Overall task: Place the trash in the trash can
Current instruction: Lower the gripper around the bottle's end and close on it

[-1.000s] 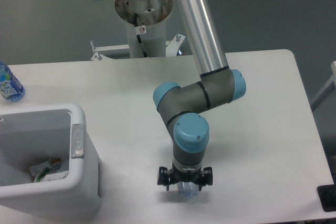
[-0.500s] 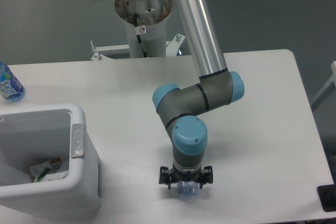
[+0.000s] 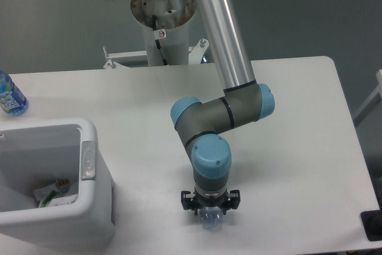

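A: Item one, fixed camera: the gripper (image 3: 210, 214). Where does it stand from the trash can (image 3: 89, 131)?

B: Well to the right of the trash can, low over the table (image 3: 298, 117), pointing straight down. Against the picture a second ago, the wrist has sunk closer to the tabletop and drifted slightly toward the can's side.

A: Item two: the bottle (image 3: 210, 220).

B: Only a small rounded clear end shows, poking out just below the gripper, between its fingers. The label is hidden under the wrist. A second ago about as much of it showed; now too the gripper covers most of it.

A: State of the gripper?

B: Cannot tell. The wrist hides the fingertips, so whether they pinch the bottle or merely straddle it is not shown.

A: Item three: contents of the trash can.

B: A crumpled wrapper (image 3: 57, 194) lies on its floor, unchanged across the three pictures. So one piece of trash seems binned, one outstanding.

A: Meaning for the task?

B: Judged: the descent is the pick-up of the bottle. The lift and the carry leftward to the can are not yet done.

A: Item four, not trash?

B: A blue-labelled bottle (image 3: 10, 97), beyond the can at the table's edge.
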Tool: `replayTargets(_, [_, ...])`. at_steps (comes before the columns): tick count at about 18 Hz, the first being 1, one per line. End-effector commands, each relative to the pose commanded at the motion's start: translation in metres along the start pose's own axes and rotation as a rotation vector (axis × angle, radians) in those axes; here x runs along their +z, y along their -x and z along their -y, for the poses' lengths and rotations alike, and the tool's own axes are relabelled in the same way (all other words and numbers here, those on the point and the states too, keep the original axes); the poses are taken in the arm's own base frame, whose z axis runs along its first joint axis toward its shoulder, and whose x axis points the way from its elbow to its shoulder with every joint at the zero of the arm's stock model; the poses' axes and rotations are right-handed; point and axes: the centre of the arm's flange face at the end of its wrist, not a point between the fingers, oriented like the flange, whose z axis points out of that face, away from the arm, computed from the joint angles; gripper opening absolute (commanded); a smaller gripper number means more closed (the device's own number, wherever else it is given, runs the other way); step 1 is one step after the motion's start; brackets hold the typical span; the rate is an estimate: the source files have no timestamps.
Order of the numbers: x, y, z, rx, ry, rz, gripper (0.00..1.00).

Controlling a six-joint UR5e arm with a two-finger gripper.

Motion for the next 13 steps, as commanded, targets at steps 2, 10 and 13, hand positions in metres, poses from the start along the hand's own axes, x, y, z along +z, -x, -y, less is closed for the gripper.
replayTargets(2, [-0.0022,-0.0001,0.0003,0.002,-0.003,0.0,0.66])
replayTargets(10, [-0.0066,0.0001,0.0008,0.003,-0.009,0.002,0.62])
replayTargets(13, [-0.0066,0.0001,0.0008,0.005,-0.009,0.002,0.62])
